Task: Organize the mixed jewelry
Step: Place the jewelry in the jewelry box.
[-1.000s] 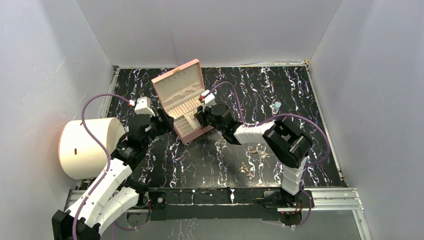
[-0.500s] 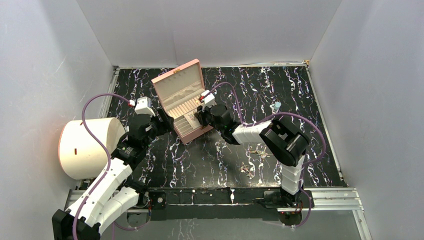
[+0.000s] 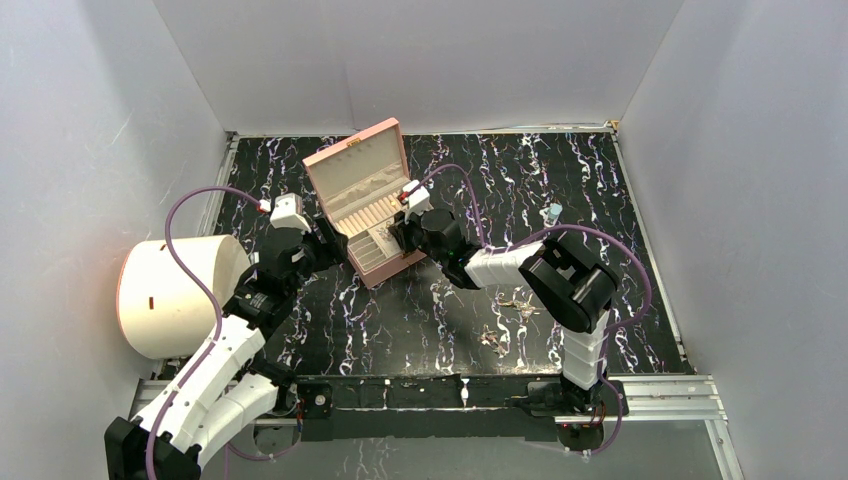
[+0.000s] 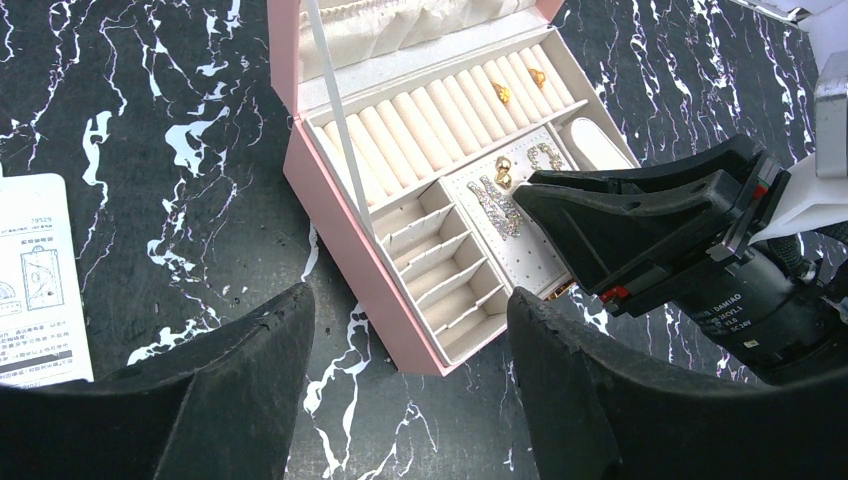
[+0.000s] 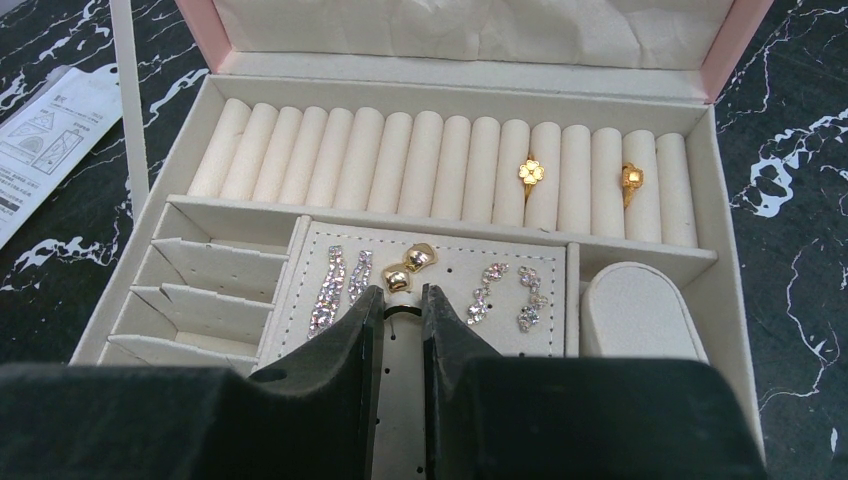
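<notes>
Mixed jewelry [image 3: 497,337]: loose heap on the marbled table [image 3: 640,180], beside the right arm's base.
Pink box [image 4: 335,225]: open; two gold rings [image 5: 531,171] in the rolls, sparkly drops [image 5: 337,285] on the pad.
Right gripper [image 5: 401,298]: jaws narrowly parted over the pad, gold piece [image 5: 398,280] at the tips; grip cannot be determined.
Left gripper [image 4: 410,310]: spread wide, empty, near the box corner.

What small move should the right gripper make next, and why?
Probably lift the right gripper straight up out of the pink box: the gold earrings seem to sit on its panel at its tips, and loose jewelry lies on the table.
</notes>
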Robot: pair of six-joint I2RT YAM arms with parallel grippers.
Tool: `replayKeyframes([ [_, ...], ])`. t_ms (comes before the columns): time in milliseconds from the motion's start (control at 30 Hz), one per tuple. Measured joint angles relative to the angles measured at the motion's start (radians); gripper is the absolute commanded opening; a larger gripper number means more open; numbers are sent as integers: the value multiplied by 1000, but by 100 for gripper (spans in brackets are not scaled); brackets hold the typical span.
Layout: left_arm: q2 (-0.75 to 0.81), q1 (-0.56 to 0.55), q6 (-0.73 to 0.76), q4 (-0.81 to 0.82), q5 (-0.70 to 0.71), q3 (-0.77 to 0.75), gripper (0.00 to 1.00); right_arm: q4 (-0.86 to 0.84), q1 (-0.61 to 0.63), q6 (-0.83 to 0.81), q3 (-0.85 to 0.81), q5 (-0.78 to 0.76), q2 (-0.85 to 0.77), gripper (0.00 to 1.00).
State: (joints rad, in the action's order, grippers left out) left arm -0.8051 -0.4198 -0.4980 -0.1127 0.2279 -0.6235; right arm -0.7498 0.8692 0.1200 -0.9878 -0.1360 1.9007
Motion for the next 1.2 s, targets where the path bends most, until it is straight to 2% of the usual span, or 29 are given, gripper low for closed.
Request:
replayKeyframes([
  [567,0,0,0,0,1,0,68,-8,5,5,24,-51,-9,29],
  [1033,0,0,0,-2,16,0,68,34,3,39,36,-44,-40,54],
  [1200,0,0,0,-6,19,0,68,75,-5,85,35,-44,-76,49],
])
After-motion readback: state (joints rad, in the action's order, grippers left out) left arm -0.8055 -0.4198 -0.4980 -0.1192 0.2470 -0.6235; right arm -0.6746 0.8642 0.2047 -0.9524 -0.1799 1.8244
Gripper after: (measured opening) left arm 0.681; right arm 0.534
